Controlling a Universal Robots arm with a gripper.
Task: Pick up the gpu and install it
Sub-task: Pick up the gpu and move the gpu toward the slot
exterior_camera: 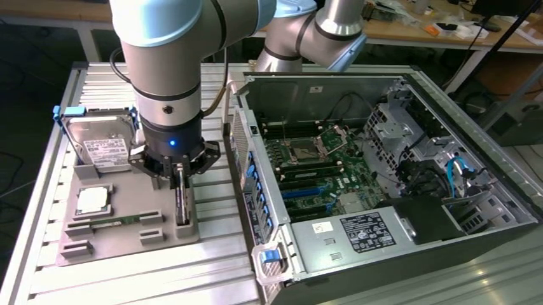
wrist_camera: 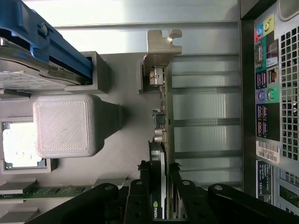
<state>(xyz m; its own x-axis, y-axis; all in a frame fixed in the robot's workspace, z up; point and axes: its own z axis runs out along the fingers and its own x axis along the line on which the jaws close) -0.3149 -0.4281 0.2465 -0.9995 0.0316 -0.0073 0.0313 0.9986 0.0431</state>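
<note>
In grey tray (exterior_camera: 127, 240), gpu (exterior_camera: 182, 210) on edge, lengthwise beside case (exterior_camera: 251, 190)

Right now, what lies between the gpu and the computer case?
Only a narrow edge of the gray holder and bare table slats lie between the gpu and the computer case; the wrist view shows this stretch.

On my exterior view I see even light, a soft sheen on the grey arm (exterior_camera: 161, 38) and gloom deep in the computer case (exterior_camera: 306, 92), while on the wrist view the slatted table (wrist_camera: 140, 11) blows out white.
</note>
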